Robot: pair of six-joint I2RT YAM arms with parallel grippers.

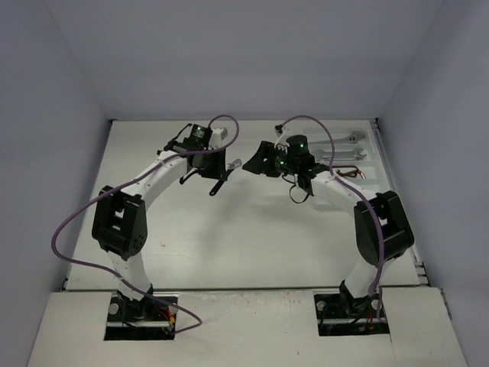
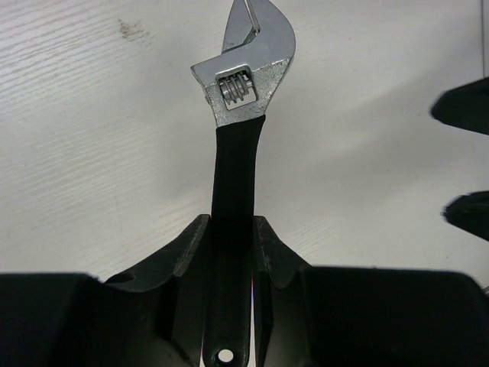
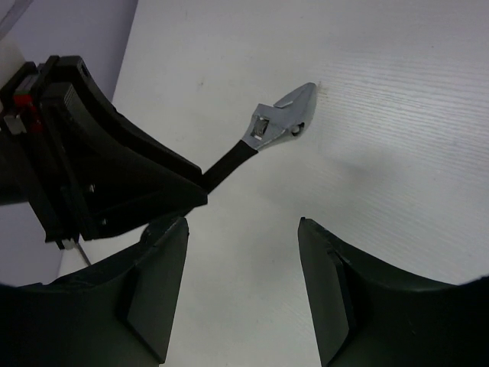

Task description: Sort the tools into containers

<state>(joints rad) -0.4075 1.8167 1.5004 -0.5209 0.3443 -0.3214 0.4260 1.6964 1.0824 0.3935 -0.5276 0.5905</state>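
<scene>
The left tool [image 2: 231, 229] clenches the adjustable wrench [image 2: 243, 84] by its black handle, its head pointing toward the nearby right tool [image 3: 241, 237], spread and empty.

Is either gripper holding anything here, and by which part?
The left gripper holds an adjustable wrench by its black handle, towards the hanging-hole end. The right gripper is open and empty.

The right gripper [image 3: 238, 252] stands with its jaws apart. Facing it, the left gripper [image 3: 195, 187] clamps an adjustable wrench [image 3: 271, 130] by the black handle, silver head out over the white table [image 3: 397, 92].
</scene>
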